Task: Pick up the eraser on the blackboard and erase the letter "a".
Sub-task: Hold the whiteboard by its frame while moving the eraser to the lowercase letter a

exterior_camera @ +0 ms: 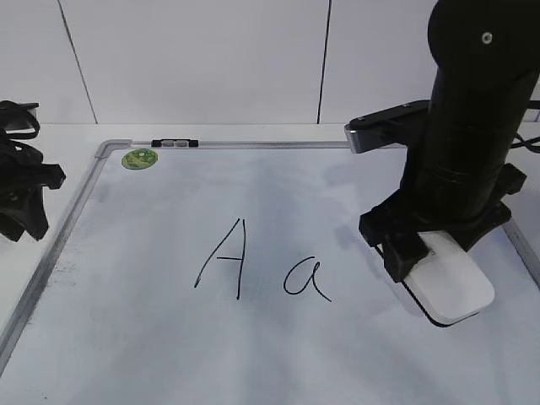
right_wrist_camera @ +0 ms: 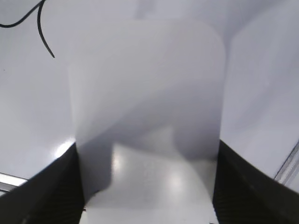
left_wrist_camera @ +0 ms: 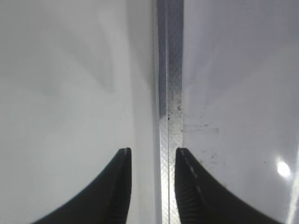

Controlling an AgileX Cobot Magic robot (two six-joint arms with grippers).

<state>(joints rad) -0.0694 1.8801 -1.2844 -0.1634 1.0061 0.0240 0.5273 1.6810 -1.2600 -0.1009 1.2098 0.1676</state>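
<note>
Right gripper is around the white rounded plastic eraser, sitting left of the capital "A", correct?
Not quite. The right gripper is around the white rounded plastic eraser, but it sits right of the small cursive "a", not left of the capital "A"; the exterior view shows this.

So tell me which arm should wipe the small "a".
Right. Its claw straddles the eraser just right of the "a"; the left claw hangs empty at the board's frame.

Right pincer (exterior_camera: 439, 245) clamped; left pincer (left_wrist_camera: 153, 186) apart
</note>
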